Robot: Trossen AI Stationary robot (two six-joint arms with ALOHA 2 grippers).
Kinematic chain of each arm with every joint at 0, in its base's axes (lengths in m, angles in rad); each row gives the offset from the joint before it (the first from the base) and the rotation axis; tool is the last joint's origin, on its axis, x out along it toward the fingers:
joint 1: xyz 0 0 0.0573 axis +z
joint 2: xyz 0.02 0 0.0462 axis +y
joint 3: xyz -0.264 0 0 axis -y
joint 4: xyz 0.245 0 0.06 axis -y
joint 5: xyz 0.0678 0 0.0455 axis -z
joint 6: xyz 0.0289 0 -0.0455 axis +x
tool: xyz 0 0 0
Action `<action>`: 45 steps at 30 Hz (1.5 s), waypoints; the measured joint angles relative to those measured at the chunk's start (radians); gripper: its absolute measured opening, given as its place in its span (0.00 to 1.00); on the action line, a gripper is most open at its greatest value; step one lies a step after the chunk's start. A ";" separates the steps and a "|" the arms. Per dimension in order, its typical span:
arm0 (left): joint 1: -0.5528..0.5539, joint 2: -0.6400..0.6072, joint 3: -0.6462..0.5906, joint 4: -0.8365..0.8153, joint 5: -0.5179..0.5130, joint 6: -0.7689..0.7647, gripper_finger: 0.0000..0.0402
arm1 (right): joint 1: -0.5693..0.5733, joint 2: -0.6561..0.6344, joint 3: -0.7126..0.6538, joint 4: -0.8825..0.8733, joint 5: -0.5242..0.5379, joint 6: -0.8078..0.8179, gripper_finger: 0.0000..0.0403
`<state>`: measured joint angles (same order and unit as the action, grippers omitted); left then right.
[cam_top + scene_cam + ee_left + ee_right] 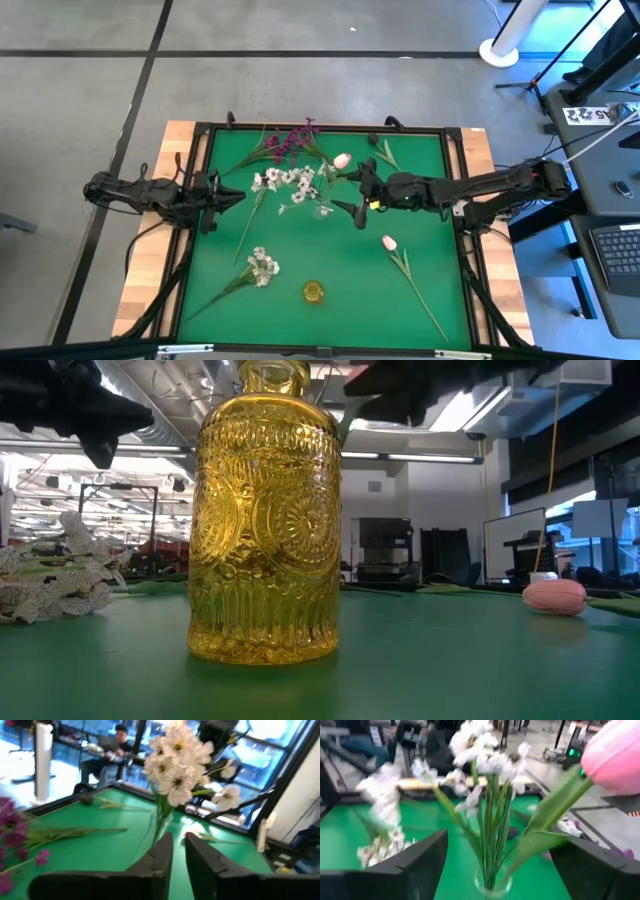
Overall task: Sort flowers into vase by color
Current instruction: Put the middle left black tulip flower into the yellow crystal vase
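A clear glass vase [322, 210] stands mid-table and holds white blossoms [480, 750] and a pink tulip [615, 755]. My right gripper [360, 193] is open beside it on the right, one finger on either side and neither touching it [492, 885]. My left gripper [232, 196] hovers to the vase's left, its fingers [179, 850] a narrow gap apart and holding nothing. A yellow patterned vase [314, 291] stands near the table's near edge [265, 520]. On the table lie magenta sprigs [290, 140], a white cluster [262, 268], a pink tulip [388, 242] and a dark bud [372, 140].
More white blossoms [285, 180] lie left of the clear vase, with one stem running toward the near edge. The table has a raised dark rim [200, 130]. A person [112, 745] sits in the room beyond the table. Open green surface lies right of the yellow vase.
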<state>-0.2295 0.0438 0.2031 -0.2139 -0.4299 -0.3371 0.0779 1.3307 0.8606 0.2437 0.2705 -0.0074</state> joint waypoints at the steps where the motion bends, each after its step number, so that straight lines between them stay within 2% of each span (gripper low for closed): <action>1: 0.000 0.011 0.017 -0.031 -0.006 -0.011 0.15 | 0.007 -0.011 0.012 -0.035 0.010 0.000 0.84; 9: 0.000 0.148 0.106 -0.182 0.001 -0.152 0.36 | 0.070 -0.108 0.071 -0.309 0.115 0.003 0.84; 13: 0.000 0.245 0.127 -0.286 0.004 -0.244 0.43 | 0.102 -0.164 0.084 -0.439 0.184 0.045 0.84; 16: 0.000 0.325 0.127 -0.319 0.005 -0.322 0.47 | 0.111 -0.191 0.087 -0.523 0.190 0.112 0.84; 21: 0.003 0.459 0.129 -0.330 0.014 -0.455 0.49 | 0.137 -0.201 0.087 -0.645 0.186 0.200 0.84; 26: 0.030 0.605 0.129 -0.362 0.018 -0.546 0.49 | 0.154 -0.195 0.086 -0.665 0.182 0.228 0.84; 34: 0.152 0.804 0.129 -0.344 0.109 -0.570 0.49 | 0.151 -0.195 0.086 -0.657 0.183 0.228 0.84; 41: 0.213 0.893 0.129 -0.220 0.150 -0.514 0.49 | 0.151 -0.195 0.087 -0.657 0.185 0.228 0.84; 45: 0.233 0.936 0.129 -0.214 0.156 -0.499 0.49 | 0.151 -0.195 0.086 -0.657 0.185 0.228 0.84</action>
<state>0.0040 0.9795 0.3321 -0.4284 -0.2740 -0.8356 0.2287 1.1358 0.9470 -0.4137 0.4557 0.2203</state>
